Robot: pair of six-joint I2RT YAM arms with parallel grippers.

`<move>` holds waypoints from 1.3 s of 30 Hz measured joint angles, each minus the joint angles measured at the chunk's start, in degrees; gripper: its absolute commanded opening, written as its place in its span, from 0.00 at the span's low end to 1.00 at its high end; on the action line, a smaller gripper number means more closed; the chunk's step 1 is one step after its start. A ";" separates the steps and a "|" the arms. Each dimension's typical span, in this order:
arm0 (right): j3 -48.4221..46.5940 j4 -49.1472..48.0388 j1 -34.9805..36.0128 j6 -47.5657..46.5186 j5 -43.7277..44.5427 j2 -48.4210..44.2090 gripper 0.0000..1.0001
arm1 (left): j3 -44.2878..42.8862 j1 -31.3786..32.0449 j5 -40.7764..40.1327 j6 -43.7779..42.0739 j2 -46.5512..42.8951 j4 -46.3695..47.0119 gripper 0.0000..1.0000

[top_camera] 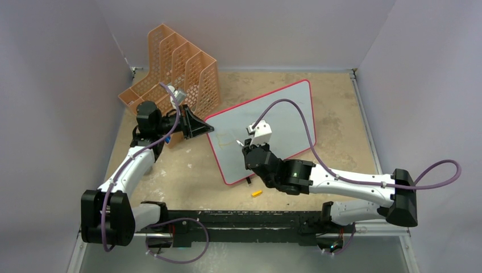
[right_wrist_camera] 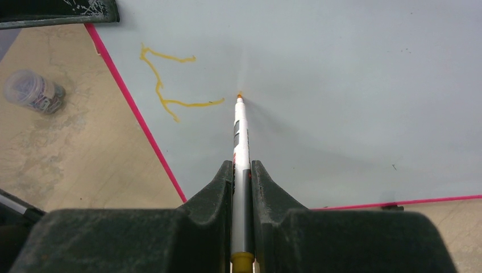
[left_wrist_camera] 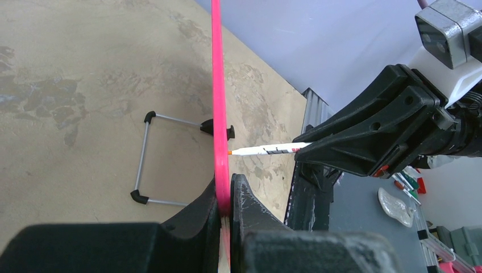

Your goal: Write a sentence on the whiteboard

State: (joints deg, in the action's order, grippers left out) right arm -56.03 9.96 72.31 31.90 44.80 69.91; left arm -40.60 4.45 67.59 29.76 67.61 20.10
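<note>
The thin, stiff, probably light whiteboard (top_camera: 273,122) stands propped on the table (top_camera: 182,170), the left gripper (left_wrist_camera: 225,196) clamped on its pink edge and the right gripper (right_wrist_camera: 242,176) closed on the marker (right_wrist_camera: 241,128) beside the begun sentence (right_wrist_camera: 165,85).

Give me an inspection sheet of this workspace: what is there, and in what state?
Surface: tan, stained table.
Job's things: whiteboard, pink-framed, propped on a wire stand; the sentence, only one yellow-orange letter-like mark so far; marker, tip at the board.
Clutter: orange file rack at back left; small orange piece, perhaps a cap, near the board; small clear jar lying on the table.
Tools: left tool shut on the whiteboard's edge; right tool shut on the marker.
Cables: purple cable looping along each arm.
Surroundings: pale walls on three sides.
</note>
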 measured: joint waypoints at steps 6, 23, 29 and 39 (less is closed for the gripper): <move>-0.22 -0.04 0.04 -0.04 0.46 0.22 0.00 | 0.00 0.00 -0.09 0.00 0.04 0.00 0.00; -1.22 -3.76 0.02 -3.76 0.76 0.96 0.00 | 0.00 0.00 -0.07 0.02 0.07 0.11 0.00; -1.27 -3.85 0.00 -4.81 0.31 0.96 0.00 | 0.00 0.00 -0.07 0.00 0.07 0.13 0.00; -1.49 -2.97 0.00 -5.01 -2.29 0.96 0.00 | 0.00 0.00 0.11 0.00 0.07 0.15 0.00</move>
State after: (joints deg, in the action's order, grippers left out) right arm -57.52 6.98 72.31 26.89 42.50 70.87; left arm -40.60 4.45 67.70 29.76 67.68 20.25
